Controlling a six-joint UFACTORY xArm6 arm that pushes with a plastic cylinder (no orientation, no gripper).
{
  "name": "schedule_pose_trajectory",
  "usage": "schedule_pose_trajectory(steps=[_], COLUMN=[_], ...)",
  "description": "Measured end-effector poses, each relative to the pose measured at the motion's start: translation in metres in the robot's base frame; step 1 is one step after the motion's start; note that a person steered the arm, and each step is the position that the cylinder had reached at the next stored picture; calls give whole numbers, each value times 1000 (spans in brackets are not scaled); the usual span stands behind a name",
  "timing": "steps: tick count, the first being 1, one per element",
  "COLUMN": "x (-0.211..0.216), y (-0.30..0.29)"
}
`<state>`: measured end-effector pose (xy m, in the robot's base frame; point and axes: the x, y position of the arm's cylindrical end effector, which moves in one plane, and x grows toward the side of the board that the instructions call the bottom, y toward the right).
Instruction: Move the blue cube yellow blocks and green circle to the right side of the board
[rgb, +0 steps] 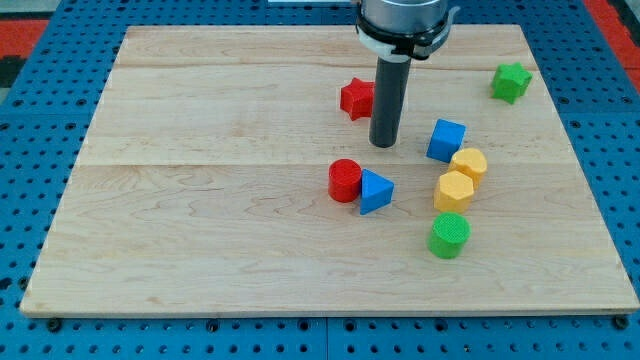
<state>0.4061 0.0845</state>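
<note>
My tip (384, 144) rests on the board just left of the blue cube (446, 139), with a gap between them. Below the cube two yellow blocks sit touching: an upper one (469, 164) and a lower hexagonal one (454, 190). The green circle (449, 236) lies just below the lower yellow block. All of these are right of the board's middle. The rod rises from the tip to the arm at the view's top.
A red star (355, 98) sits just left of the rod. A red cylinder (345, 180) touches a blue triangle (375, 191) below my tip. A green star (510, 81) is at the top right. The wooden board (200, 200) lies on a blue pegboard.
</note>
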Motion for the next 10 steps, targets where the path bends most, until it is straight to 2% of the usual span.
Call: schedule_pose_trajectory(steps=[1, 2, 3, 4, 5, 9, 10], x=[9, 7, 16, 57, 73, 79, 76], y=[45, 39, -11, -27, 3, 36, 9])
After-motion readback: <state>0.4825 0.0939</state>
